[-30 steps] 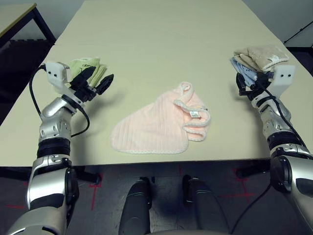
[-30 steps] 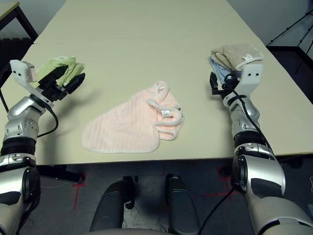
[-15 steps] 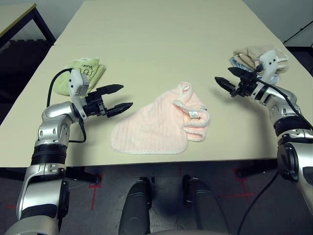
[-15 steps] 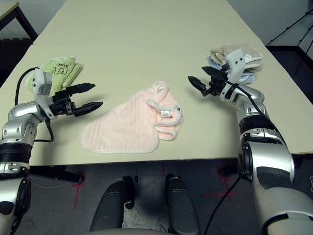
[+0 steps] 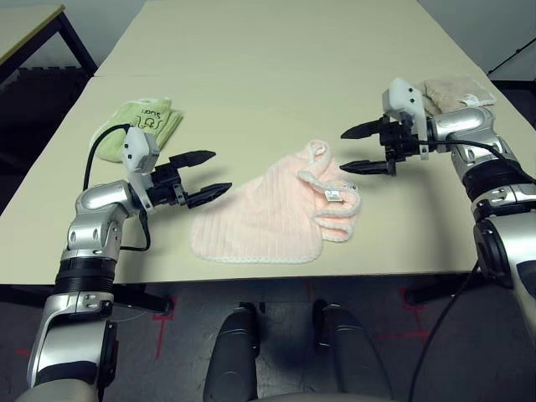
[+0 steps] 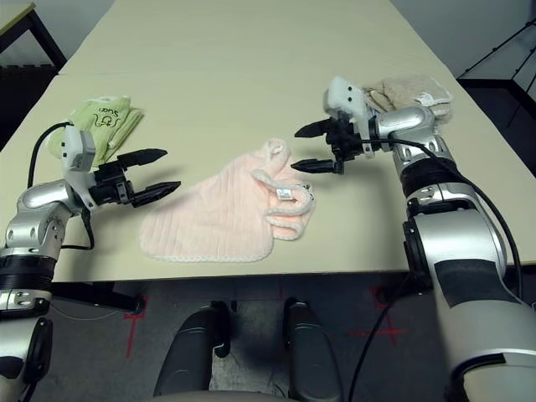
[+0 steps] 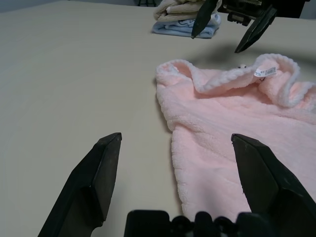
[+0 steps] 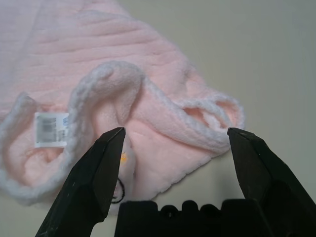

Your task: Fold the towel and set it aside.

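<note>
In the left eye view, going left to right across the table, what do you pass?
Light green towel → left gripper → pale pink towel → right gripper → beige towel.

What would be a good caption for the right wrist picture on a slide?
Open right gripper hovering over the crumpled corner of a pink towel, its white tag showing.

I see the pink towel as soft ribbed terry cloth, its trim white and loopy — a small paper-like tag on it. The desk looks smooth and matt; each tool's fingers matt black plastic.
</note>
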